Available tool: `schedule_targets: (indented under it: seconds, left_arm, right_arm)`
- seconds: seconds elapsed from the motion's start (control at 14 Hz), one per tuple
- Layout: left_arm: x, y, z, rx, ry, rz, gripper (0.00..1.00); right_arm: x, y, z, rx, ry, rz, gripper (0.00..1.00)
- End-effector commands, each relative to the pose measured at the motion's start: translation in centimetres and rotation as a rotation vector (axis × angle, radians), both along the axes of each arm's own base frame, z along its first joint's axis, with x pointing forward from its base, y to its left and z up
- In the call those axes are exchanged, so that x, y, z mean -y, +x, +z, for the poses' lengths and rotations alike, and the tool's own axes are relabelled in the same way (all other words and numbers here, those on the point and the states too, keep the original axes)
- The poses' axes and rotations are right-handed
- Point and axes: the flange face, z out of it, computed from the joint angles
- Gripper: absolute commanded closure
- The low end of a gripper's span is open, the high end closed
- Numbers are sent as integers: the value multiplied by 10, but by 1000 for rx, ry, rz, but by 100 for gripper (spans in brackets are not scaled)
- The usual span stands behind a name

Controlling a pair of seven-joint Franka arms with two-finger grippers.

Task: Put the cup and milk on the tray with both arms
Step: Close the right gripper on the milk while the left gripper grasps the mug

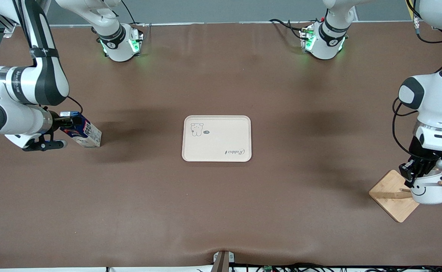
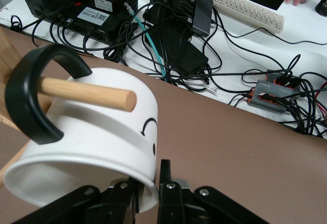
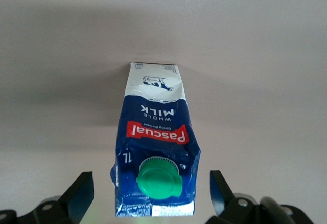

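Observation:
The white cup [image 1: 428, 189] with a smiley face hangs by its black handle [image 2: 25, 101] on a wooden peg [image 2: 87, 92] of the stand, at the left arm's end of the table. My left gripper [image 1: 413, 177] is closing on the cup's [image 2: 97, 132] rim, one finger inside and one outside. The blue milk [image 1: 87, 132] carton stands tilted at the right arm's end. My right gripper [image 1: 60, 132] is open around its top, a finger [image 3: 82, 193] on each side of the green cap [image 3: 158, 179], apart from the carton. The cream tray [image 1: 217, 151] lies mid-table with nothing on it.
The peg stand's square wooden base [image 1: 388, 192] sits under the cup, near the table's edge. Both arm bases [image 1: 120, 41] stand along the table's back edge. Cables and a keyboard [image 2: 230, 1] lie off the table past the cup.

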Motion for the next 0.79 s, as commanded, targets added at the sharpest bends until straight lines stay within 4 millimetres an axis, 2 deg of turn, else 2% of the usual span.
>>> schedule_targets:
  seconds: [0.0,0.29,0.43,0.71]
  left_arm:
    - [6,5,1,14,-7,-5,87]
    - [7,3,2,13,-5,-8,98]
    - [12,2,4,14,-8,-17,98]
    - [14,-2,13,18,0,-21,98]
  right_arm:
    - [3,-7,3,11,-15,7,0]
    - [4,-11,-6,10,-13,8,0]
    - [12,-13,-8,7,-9,-7,0]
    - [10,-20,-17,-12,-1,-10,0]
